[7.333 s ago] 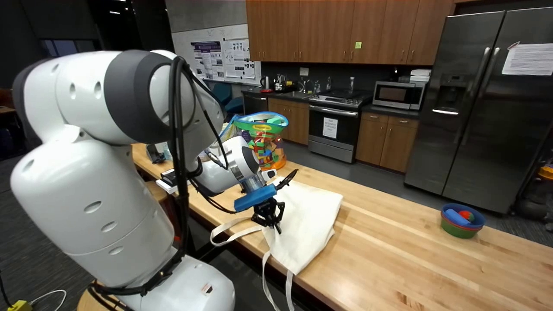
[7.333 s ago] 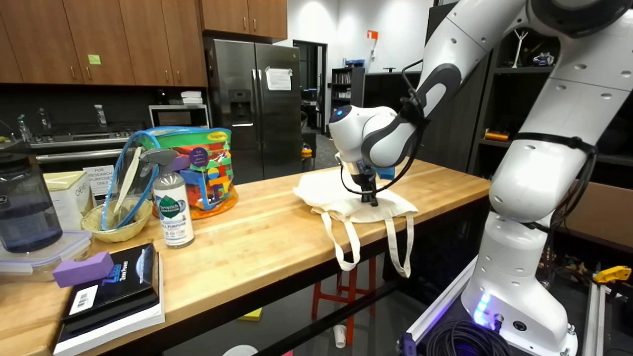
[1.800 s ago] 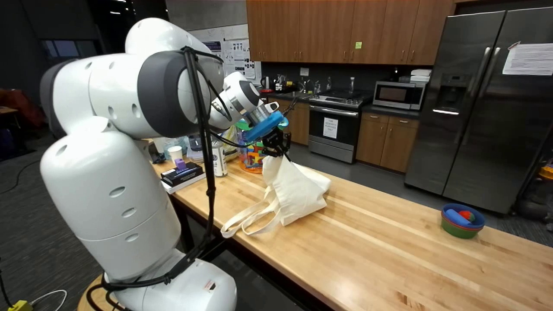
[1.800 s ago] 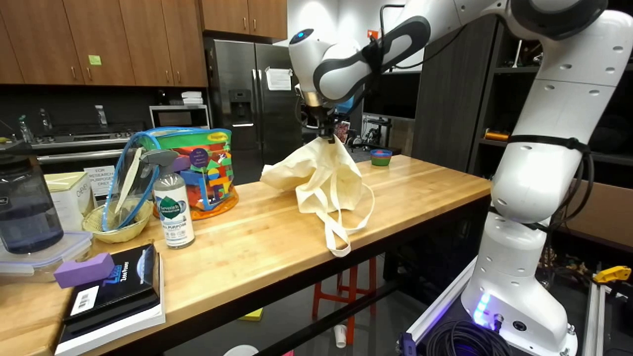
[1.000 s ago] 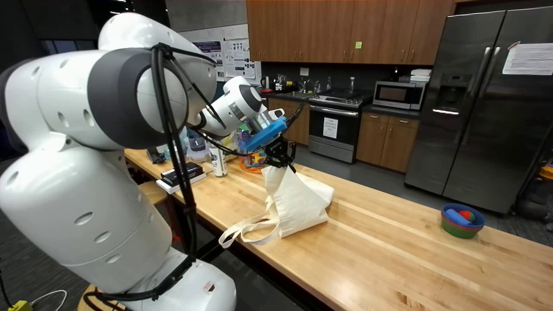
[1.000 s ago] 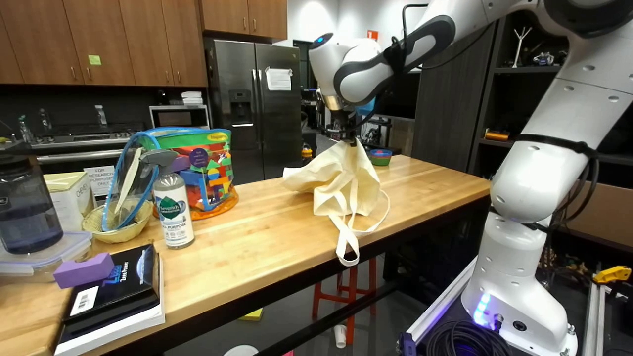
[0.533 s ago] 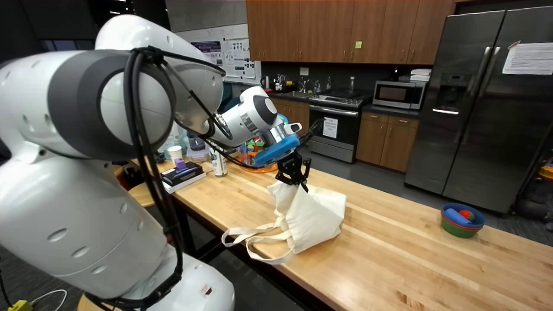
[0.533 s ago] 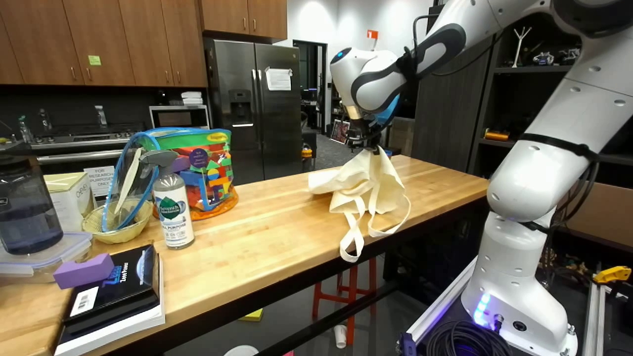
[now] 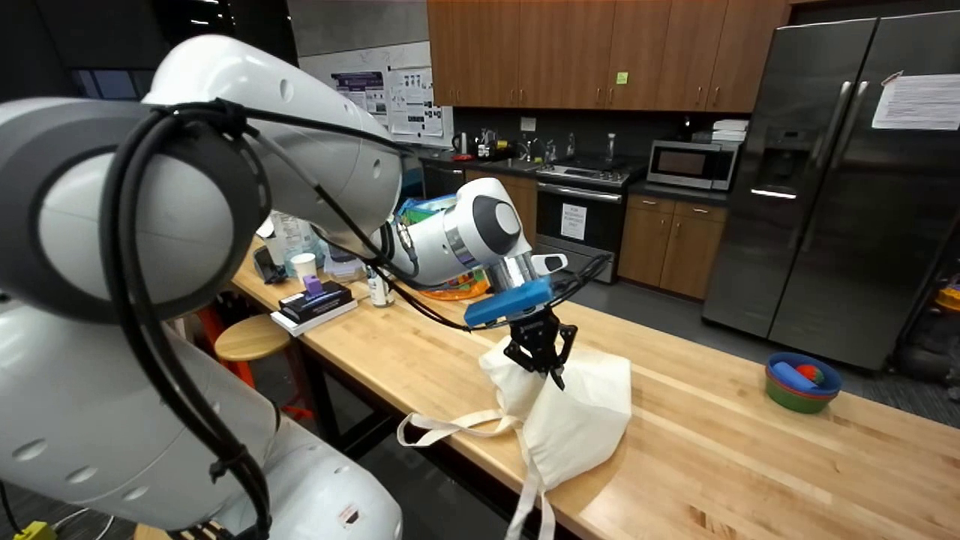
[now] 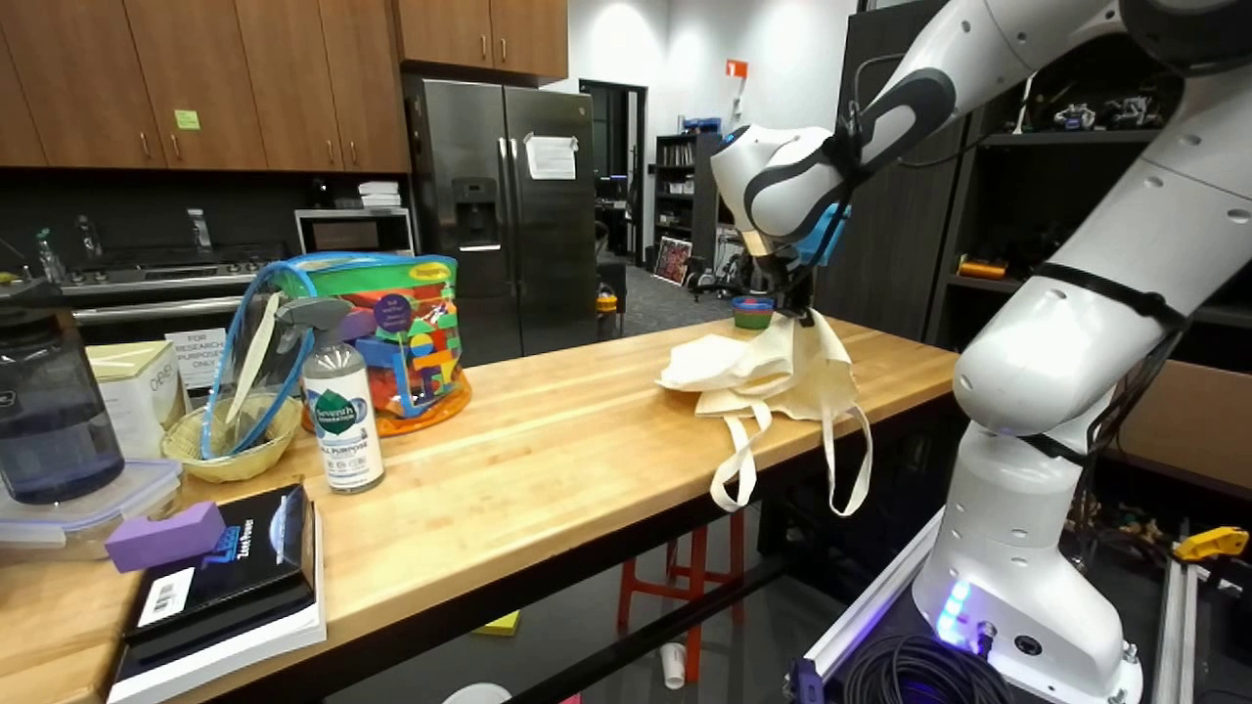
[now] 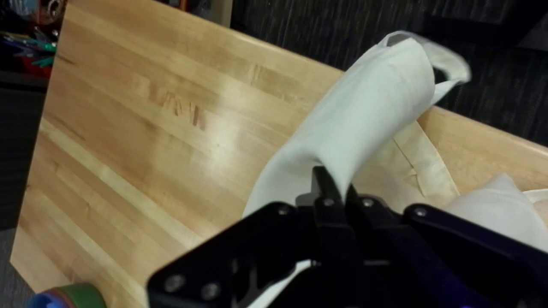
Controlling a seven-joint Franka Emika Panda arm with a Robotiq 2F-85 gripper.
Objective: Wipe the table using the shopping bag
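The shopping bag, limp cream-white cloth, shows in both exterior views [image 9: 581, 427] [image 10: 729, 367] and in the wrist view [image 11: 381, 85]. My gripper [image 9: 556, 377] is shut on a pinched fold of the bag, a little above the tabletop. The gripper also shows in an exterior view [image 10: 806, 315] and in the wrist view [image 11: 336, 184]. The bag's lower part rests on the light wooden table [image 9: 720, 442], near its robot-side edge. The handle loops hang over that edge. The table also shows in an exterior view [image 10: 489, 460] and in the wrist view [image 11: 128, 141].
Stacked bowls [image 9: 801, 390] with small items stand at the far part of the table. A bag of toy blocks [image 10: 406, 337], a spray bottle [image 10: 342, 420], a basket [image 10: 235, 440] and books [image 10: 225, 587] with a purple block [image 10: 166, 535] stand at the opposite end.
Since 7.3 s ago, the gripped bag was raised and shifted toward the toy blocks. Over the last two seconds it moved back, lower, toward the bowls' end and the robot-side edge; its handles now dangle.
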